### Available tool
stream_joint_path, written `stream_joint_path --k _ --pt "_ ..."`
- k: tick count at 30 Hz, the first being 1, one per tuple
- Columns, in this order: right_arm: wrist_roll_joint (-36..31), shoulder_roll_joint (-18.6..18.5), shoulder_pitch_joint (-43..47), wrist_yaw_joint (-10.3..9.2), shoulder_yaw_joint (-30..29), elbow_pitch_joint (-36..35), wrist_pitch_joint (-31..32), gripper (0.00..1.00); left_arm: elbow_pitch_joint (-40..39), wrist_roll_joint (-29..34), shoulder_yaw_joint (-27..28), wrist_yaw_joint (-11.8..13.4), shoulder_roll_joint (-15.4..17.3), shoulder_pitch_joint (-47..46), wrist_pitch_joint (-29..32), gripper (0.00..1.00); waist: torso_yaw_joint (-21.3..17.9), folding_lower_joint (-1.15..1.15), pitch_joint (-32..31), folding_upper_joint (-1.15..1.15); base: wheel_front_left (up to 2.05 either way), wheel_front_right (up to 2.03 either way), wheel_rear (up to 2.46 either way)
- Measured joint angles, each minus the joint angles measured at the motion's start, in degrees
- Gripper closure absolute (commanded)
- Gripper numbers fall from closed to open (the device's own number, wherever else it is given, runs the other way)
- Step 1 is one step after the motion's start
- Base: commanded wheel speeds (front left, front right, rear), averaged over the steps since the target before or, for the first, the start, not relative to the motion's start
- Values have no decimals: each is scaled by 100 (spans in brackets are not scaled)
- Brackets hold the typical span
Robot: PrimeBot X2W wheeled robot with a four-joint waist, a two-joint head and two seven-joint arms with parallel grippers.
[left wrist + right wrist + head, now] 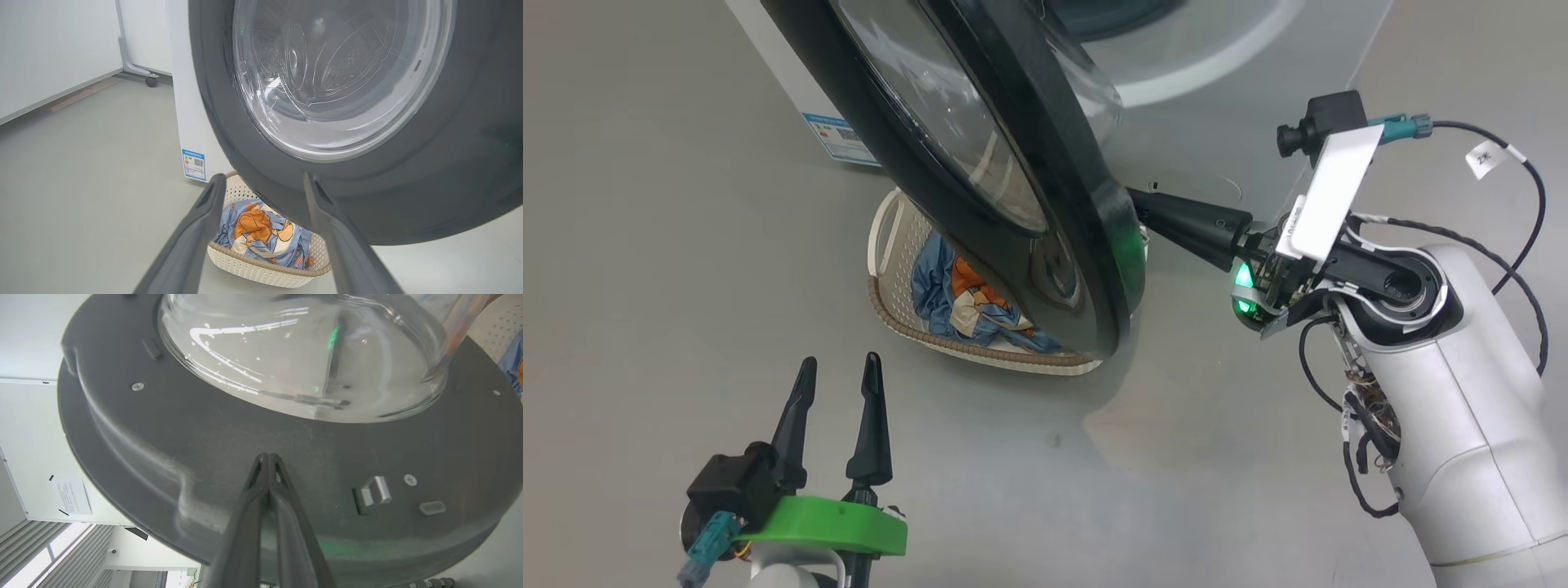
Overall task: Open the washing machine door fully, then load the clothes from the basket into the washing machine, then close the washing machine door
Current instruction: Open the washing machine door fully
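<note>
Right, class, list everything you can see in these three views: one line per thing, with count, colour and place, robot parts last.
washing machine: one, white, at the back
washing machine door: one, black rim with clear glass, swung out from it
latch: one, silver, on the door's inner face
label sticker: one, blue, machine's lower corner
floor: one, grey, all around
basket: one, cream with brown rim, on the floor below the door
clothes: a bundle, light blue with orange and cream, in the basket
left gripper: one, dark fingers, open, pointing toward the basket
right gripper: one, dark fingers, shut, tips at the door's inner face
</note>
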Motion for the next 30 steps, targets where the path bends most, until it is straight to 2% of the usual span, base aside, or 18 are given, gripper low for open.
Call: stream_joint_path --k 17,30 --pt "77 140 500 0 256 27 -250 100 98 -113 -21 -52 4 282 1 0 274 0 -718 0 0 0 0" --pt "77 183 688 0 459 134 -645 100 129 -124 -151 -83 11 438 1 0 739 0 -1054 0 0 0 0"
